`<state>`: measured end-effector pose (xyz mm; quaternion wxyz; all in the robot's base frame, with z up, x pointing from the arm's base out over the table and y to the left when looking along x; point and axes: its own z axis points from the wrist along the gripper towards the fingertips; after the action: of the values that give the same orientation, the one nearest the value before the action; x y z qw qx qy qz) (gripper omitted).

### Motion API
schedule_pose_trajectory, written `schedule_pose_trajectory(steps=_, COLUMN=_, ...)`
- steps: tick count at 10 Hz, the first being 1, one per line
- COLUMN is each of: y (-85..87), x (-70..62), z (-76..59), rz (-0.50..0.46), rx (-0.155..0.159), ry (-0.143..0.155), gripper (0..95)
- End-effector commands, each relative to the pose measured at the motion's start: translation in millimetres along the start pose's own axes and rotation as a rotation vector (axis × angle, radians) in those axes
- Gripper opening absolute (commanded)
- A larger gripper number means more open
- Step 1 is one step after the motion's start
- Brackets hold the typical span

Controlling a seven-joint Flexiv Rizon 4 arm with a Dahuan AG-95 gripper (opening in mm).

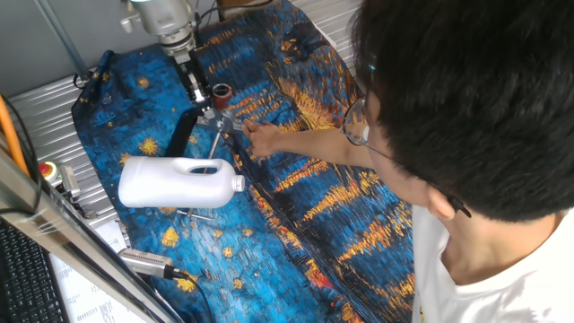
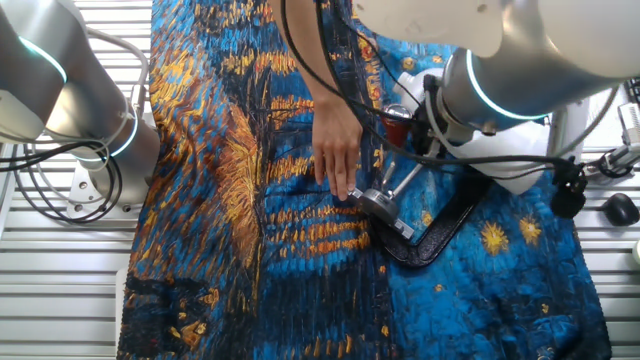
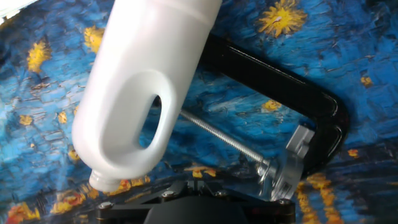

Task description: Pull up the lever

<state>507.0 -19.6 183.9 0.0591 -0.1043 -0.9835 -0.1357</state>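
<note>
The lever's red-brown tip stands raised above the small metal clamp, which sits on a black base. In the other fixed view the tip shows above the clamp. My gripper hangs right beside the tip on its left; whether it touches or holds the tip I cannot tell. A person's hand rests against the clamp. The hand view shows the clamp, a threaded rod and the base, but neither the lever nor my fingertips.
A big white plastic jug lies on its side just in front of the clamp and fills much of the hand view. The person leans over the right side of the blue patterned cloth.
</note>
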Motion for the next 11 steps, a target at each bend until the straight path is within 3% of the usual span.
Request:
schedule_pose_trajectory(steps=1, y=1.3, x=5.5, z=4.8, rz=-0.002, rx=0.004, ry=-0.006, gripper=0.0)
schedule_pose_trajectory(steps=8, y=8.2, x=20.5, z=19.5, rz=0.003, rx=0.003, ry=-0.013, gripper=0.0)
schedule_pose_trajectory(steps=11, y=7.7, x=20.4, z=19.7, rz=-0.001, rx=0.013, ry=-0.019, gripper=0.0)
